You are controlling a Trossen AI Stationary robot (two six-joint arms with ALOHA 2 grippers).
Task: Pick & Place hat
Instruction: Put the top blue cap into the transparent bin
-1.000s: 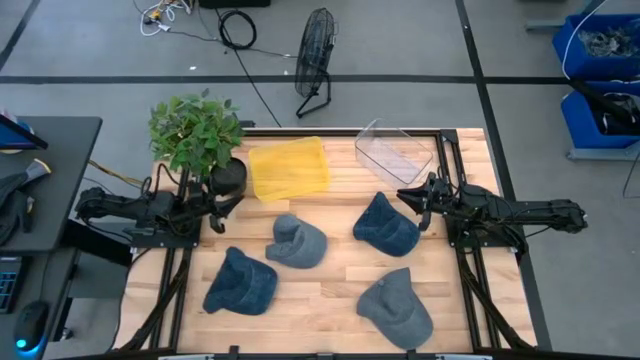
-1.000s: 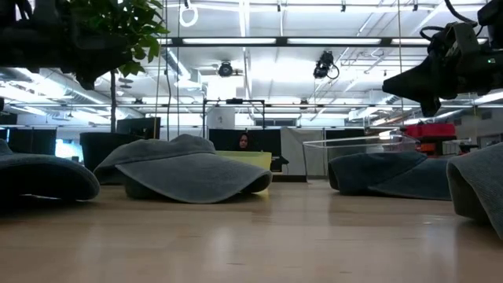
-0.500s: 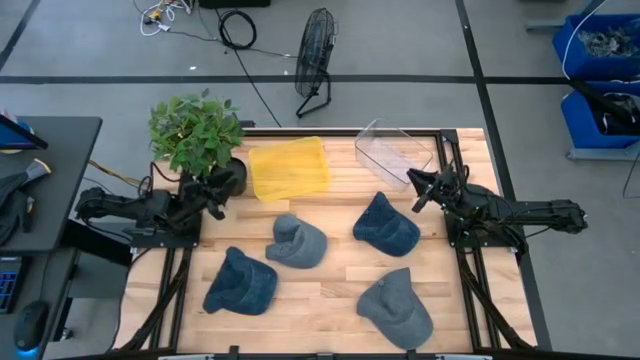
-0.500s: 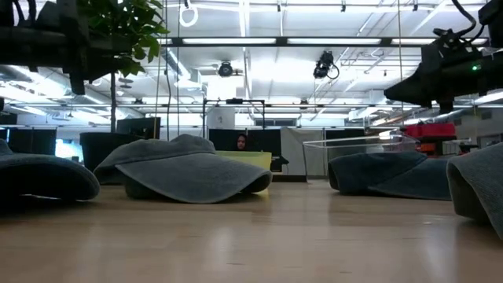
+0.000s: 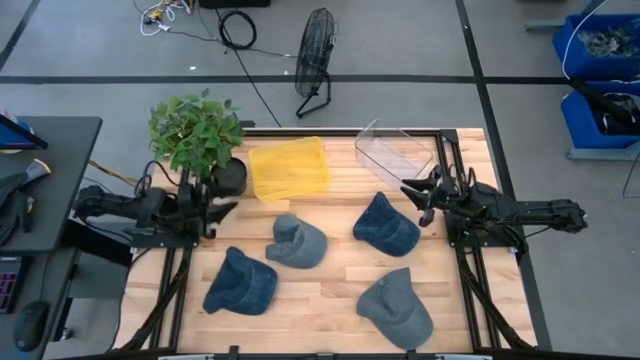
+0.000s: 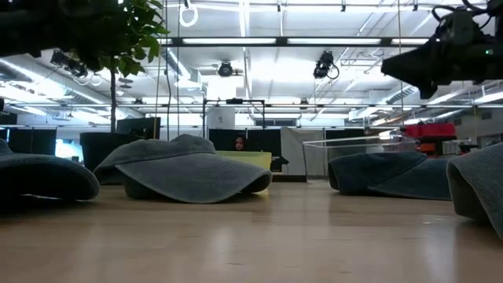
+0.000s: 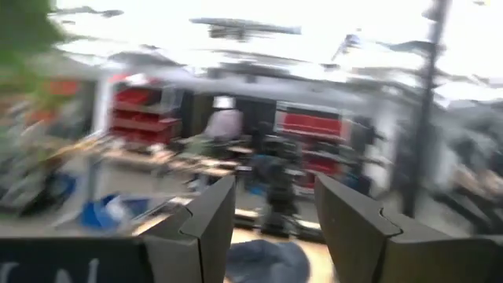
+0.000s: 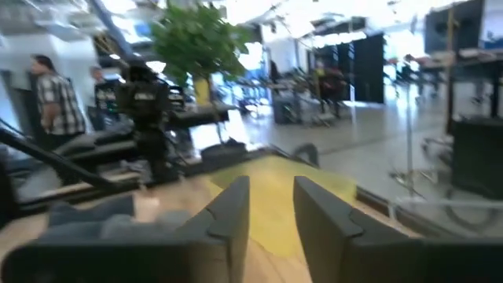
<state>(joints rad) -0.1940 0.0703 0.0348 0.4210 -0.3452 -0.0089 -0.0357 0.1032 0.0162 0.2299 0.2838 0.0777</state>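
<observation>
Four hats lie crown up on the wooden table: a dark blue one (image 5: 385,225), a grey-blue one (image 5: 297,240), a dark blue one (image 5: 241,282) and a grey one (image 5: 397,307). In the low view the grey-blue hat (image 6: 185,169) rests on its brim. My left gripper (image 5: 213,210) (image 7: 275,189) hovers open at the table's left edge, beside the plant pot. My right gripper (image 5: 413,193) (image 8: 271,189) (image 6: 416,67) hovers open above the table's right side, just right of the dark blue hat. Neither touches a hat.
A yellow tray (image 5: 288,167) and a clear plastic container (image 5: 393,150) stand along the far edge. A potted plant (image 5: 197,135) sits at the far left corner. Bare wood shows between the hats. A person (image 8: 55,98) stands in the room beyond the table.
Both grippers swung a little toward the far edge and then came back toward the near edge, ending close to where they started. In the low view the right gripper sits slightly higher than before. The hats have not moved.
</observation>
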